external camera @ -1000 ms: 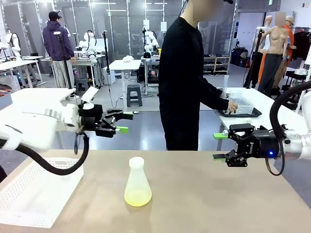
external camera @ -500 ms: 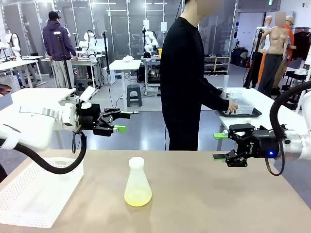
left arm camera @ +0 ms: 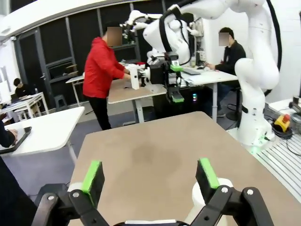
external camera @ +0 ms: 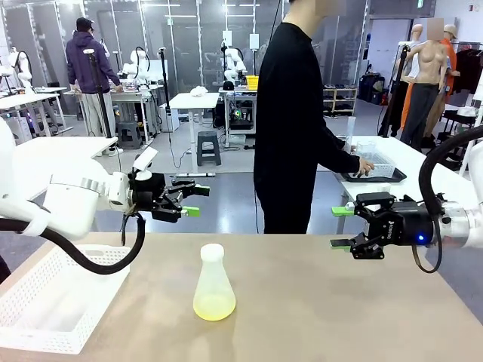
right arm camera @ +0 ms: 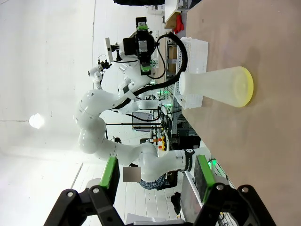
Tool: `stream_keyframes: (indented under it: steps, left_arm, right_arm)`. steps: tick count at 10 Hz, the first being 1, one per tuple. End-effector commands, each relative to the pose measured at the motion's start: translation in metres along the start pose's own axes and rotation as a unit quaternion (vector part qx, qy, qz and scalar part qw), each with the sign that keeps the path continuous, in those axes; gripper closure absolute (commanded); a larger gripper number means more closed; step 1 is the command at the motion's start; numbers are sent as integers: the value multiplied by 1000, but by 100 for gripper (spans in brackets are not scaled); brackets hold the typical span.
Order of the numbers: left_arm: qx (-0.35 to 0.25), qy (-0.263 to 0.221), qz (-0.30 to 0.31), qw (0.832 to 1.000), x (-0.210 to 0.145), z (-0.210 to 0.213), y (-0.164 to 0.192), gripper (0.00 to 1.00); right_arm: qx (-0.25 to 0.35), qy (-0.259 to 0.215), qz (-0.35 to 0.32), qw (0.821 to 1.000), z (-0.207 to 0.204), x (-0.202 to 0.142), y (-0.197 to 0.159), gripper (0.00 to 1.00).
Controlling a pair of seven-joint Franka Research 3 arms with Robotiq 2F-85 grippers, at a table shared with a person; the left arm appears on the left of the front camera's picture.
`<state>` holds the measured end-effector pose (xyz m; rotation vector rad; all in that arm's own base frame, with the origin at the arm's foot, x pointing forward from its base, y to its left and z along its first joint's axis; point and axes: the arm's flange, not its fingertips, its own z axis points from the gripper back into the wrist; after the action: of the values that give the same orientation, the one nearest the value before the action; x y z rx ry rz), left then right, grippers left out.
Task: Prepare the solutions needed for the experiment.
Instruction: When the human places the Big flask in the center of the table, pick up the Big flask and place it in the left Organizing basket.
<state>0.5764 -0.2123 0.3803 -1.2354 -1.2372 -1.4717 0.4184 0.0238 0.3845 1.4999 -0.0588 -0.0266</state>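
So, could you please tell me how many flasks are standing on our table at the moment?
1. A single flask stands upright near the middle of the table, with a shallow yellow-green layer inside. None sits hidden in the white basket at the left.

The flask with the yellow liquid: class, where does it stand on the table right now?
In the front view the flask stands upright near the table's middle, right of the white basket.

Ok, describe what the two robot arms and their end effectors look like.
Both arms are glossy white with rounded segments. The left end effector and right end effector are black, each with two fingers tipped by bright green pads. A thick black cable loops beneath the left arm, and another black cable arches over the right. A small blue light glows on the right wrist.
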Motion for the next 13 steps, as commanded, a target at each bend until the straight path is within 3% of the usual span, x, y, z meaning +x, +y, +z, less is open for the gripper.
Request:
stream_keyframes:
  steps: [1, 6, 13]
  left_arm:
    - [-53, 5, -37, 998, -7, -2, 9, 0]
    - [-192, 5, 11, 981, -51, -15, -5, 0]
    - [-206, 19, 45, 977, -89, -35, -8, 0]
  right_arm:
    - [1, -3, 5, 1000, -1, -1, 0, 19]
    - [1, -3, 5, 1000, -1, -1, 0, 19]
    - [1, -3, 5, 1000, -1, -1, 0, 19]
